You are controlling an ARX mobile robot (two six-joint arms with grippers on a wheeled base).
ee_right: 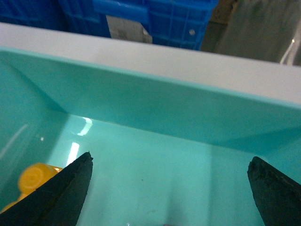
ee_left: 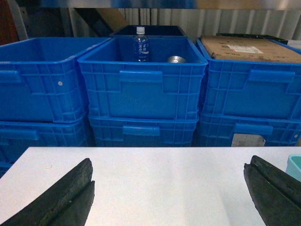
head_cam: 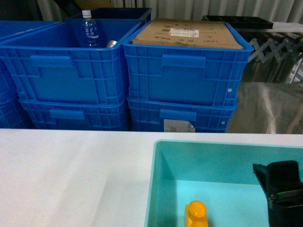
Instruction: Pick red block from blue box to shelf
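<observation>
The blue box (head_cam: 163, 146) is a light turquoise tub on the white table at the lower right, and its far wall (ee_right: 155, 103) fills the right wrist view. My right gripper (head_cam: 283, 187) hangs inside it near the right side, open (ee_right: 170, 160) over the bare turquoise floor. The red block is out of view. My left gripper (ee_left: 169, 162) is open over the white tabletop, left of the tub's corner (ee_left: 295, 165), with nothing between its fingers. A shiny steel rail of the shelf (ee_left: 141, 4) runs above the crates.
An orange-yellow studded block (head_cam: 196, 213) lies on the tub floor left of my right gripper (ee_right: 33, 176). Stacked dark blue ribbed crates (head_cam: 184, 71) stand behind the table (head_cam: 71, 175); one holds a water bottle (ee_left: 140, 44), another a cardboard box (head_cam: 187, 33).
</observation>
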